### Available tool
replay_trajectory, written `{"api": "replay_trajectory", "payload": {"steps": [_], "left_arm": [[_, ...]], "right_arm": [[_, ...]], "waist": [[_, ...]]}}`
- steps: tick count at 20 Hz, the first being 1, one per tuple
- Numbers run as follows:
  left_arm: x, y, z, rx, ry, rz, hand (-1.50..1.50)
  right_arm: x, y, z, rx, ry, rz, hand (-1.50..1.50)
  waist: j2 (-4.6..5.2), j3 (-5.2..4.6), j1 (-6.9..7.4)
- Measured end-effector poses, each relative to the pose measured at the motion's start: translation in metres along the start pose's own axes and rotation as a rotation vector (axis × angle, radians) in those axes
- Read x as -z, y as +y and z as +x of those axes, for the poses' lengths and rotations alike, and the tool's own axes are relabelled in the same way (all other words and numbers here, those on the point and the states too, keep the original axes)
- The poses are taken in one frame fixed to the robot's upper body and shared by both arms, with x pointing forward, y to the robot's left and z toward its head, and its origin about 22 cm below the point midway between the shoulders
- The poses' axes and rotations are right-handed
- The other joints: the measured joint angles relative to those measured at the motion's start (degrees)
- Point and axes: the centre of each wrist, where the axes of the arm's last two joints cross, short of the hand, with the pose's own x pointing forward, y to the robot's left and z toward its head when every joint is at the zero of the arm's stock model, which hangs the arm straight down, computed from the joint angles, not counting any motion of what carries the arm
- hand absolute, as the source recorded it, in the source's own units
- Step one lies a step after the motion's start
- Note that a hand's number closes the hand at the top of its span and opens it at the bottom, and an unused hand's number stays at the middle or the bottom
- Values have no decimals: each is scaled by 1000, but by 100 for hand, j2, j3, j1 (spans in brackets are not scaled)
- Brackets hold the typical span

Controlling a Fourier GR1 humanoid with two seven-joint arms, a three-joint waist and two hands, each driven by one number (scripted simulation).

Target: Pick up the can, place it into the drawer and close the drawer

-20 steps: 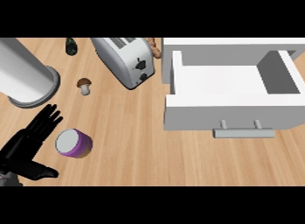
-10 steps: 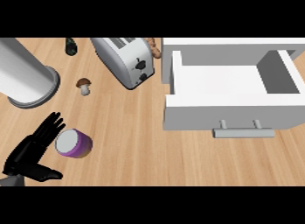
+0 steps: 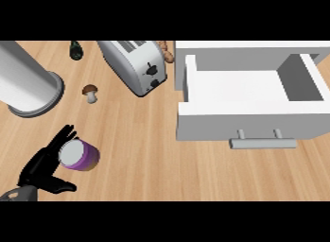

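Observation:
A short purple can (image 3: 79, 155) with a white top stands on the wooden counter at the lower left. My left hand (image 3: 43, 167) is right beside it on its left, open, with straight fingers lying along the can's side and the thumb spread out below. The white drawer (image 3: 247, 121) stands pulled open at the right, its inside bare and its grey handle (image 3: 262, 142) facing the front. My right hand shows nowhere in the view.
A silver toaster (image 3: 134, 66) lies left of the drawer, with a brown item (image 3: 169, 53) behind it. A small mushroom (image 3: 91, 93) sits near a large grey cylinder (image 3: 21, 79). A dark bottle (image 3: 75, 50) stands at the back.
My left hand has slid right and slightly down, closing the gap until its fingers rest against the can's left side. The can and drawer have not moved.

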Motion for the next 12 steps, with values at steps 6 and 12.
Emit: {"api": "replay_trajectory", "payload": {"steps": [6,12], "left_arm": [[14,-11,-9,-34,18,3,-150],[27,-15,-7,-94,25,-19,150]], "right_arm": [[1,-2,1,1,-2,6,-150],[-1,-1,6,1,10,10,-150]], "waist": [[0,1,7],[-4,4,5]]}}
